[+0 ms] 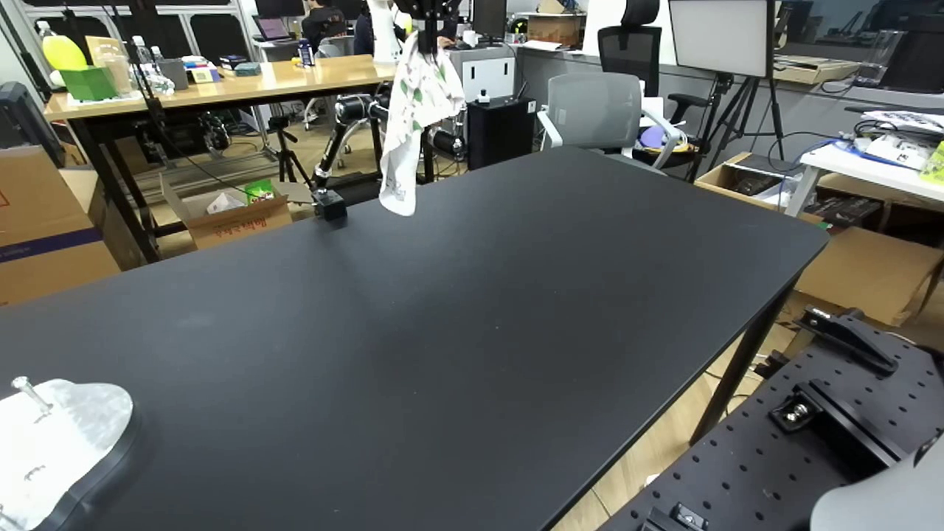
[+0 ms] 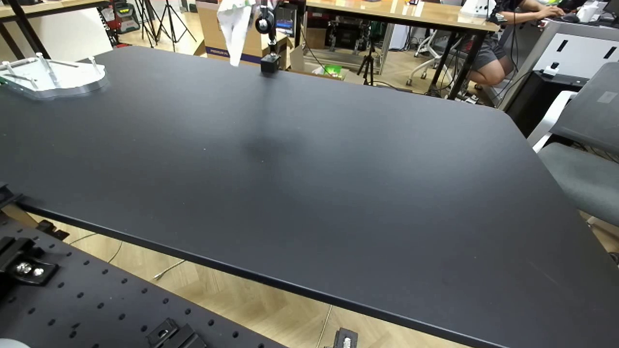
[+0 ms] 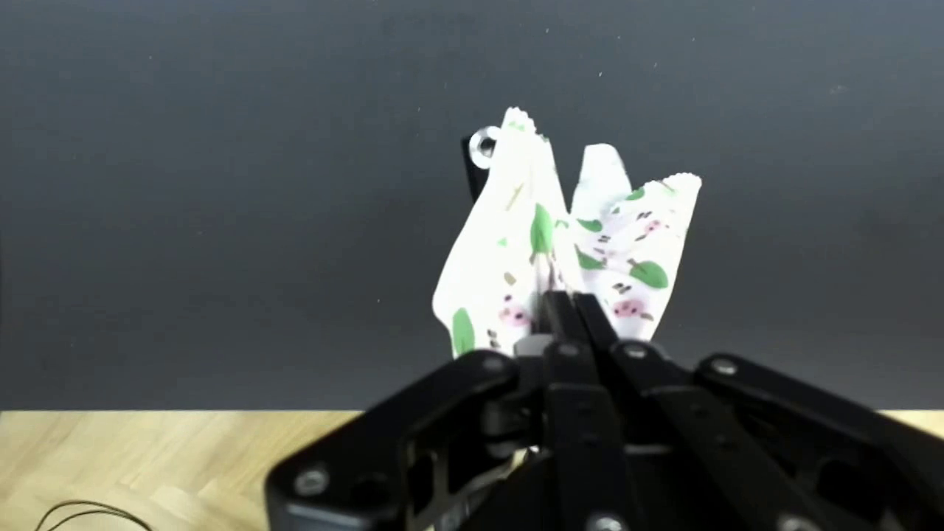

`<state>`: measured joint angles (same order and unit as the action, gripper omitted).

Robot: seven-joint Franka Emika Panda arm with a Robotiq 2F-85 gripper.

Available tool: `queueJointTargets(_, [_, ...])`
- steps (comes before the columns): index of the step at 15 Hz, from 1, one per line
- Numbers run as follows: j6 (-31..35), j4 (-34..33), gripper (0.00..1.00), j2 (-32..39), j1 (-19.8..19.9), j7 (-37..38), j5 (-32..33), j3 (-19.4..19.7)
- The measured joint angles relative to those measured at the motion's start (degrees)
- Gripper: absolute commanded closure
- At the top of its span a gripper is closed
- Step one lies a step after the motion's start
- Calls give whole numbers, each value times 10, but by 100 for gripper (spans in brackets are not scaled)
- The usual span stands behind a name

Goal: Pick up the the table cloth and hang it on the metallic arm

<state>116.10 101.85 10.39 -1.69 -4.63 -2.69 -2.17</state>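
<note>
The table cloth (image 1: 419,99) is white with green leaves and pink animal faces. It hangs in folds from my gripper (image 1: 430,46), which is shut on it above the far edge of the table. The cloth also shows at the top of an exterior view (image 2: 235,31) and in the wrist view (image 3: 501,243), pinched between the fingertips (image 3: 575,299). The metallic arm (image 1: 343,122) is black and silver, jointed, and stands on a black base at the table's far edge. The cloth hides part of it; I cannot tell whether they touch. It also shows in an exterior view (image 2: 264,24).
A black table (image 1: 472,332) spans the scene. A white-topped board with metal pegs (image 1: 70,420) lies on it, also in an exterior view (image 2: 53,75). A perforated black plate (image 1: 737,450) stands beside the near edge. A grey chair (image 1: 596,110) stands close to the table.
</note>
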Motion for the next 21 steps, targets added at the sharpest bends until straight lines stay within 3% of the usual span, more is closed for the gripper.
queueJointTargets(6, [-15, -95, 99, 62, 2, 13, 16, 13])
queueJointTargets(13, [-55, -103, 99, 68, -2, 14, 18, 12])
queueJointTargets(21, [-132, -94, 99, 19, -3, 24, 38, 12])
